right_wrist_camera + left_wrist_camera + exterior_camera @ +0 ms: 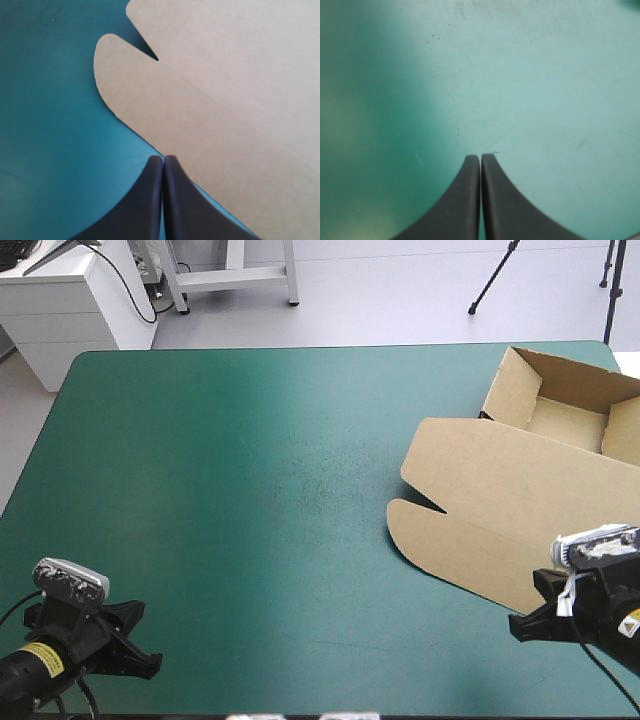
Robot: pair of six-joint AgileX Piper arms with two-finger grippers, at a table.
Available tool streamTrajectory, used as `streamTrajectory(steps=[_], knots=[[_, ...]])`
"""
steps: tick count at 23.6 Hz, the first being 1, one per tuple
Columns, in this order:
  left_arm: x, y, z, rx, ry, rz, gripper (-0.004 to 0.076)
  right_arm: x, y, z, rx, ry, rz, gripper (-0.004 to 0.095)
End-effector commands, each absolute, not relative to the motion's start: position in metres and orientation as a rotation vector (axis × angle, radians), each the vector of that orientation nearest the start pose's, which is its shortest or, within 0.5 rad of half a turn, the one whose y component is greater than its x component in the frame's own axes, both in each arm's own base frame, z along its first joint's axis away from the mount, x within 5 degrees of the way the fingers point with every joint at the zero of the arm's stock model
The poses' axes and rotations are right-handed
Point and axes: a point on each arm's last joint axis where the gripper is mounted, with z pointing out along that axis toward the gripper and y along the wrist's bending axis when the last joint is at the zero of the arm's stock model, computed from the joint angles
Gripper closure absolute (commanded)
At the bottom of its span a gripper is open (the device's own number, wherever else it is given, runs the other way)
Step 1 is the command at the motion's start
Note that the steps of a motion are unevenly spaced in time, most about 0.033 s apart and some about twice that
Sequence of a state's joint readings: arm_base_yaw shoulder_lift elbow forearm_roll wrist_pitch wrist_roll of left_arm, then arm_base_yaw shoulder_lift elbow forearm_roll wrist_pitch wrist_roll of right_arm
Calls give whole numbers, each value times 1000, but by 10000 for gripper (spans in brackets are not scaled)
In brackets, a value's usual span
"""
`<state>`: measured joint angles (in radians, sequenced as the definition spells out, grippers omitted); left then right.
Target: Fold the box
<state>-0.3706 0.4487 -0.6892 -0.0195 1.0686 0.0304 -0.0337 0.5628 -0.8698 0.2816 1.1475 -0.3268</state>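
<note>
The brown box (520,490) lies at the table's right side as an open tray with raised walls at the far right (560,405) and its lid flat toward the middle. My right gripper (520,628) is shut near the front right, its tips at the lid's front edge. In the right wrist view the right gripper (163,159) meets in one arch just short of the lid (215,90), whose rounded flap and notch lie ahead. My left gripper (150,665) sits at the front left, far from the box. In the left wrist view the left gripper (480,157) is shut over bare teal-green cover.
The teal-green cover (230,480) stretches bare across the left and middle of the table. The box's far corner reaches close to the table's right edge. White furniture stands beyond the far left corner.
</note>
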Motion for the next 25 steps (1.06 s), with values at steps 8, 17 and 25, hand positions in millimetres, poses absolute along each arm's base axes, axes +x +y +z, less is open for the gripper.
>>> streamTrajectory(steps=[8,17,25], knots=[[43,-20,294,443,2200,-234,734,32,24,316,-350,2125,157,926],[44,-21,285,450,2216,-232,734,33,23,278,-337,2191,173,926],[44,-21,285,448,2216,-233,734,33,23,278,-337,2191,173,926]])
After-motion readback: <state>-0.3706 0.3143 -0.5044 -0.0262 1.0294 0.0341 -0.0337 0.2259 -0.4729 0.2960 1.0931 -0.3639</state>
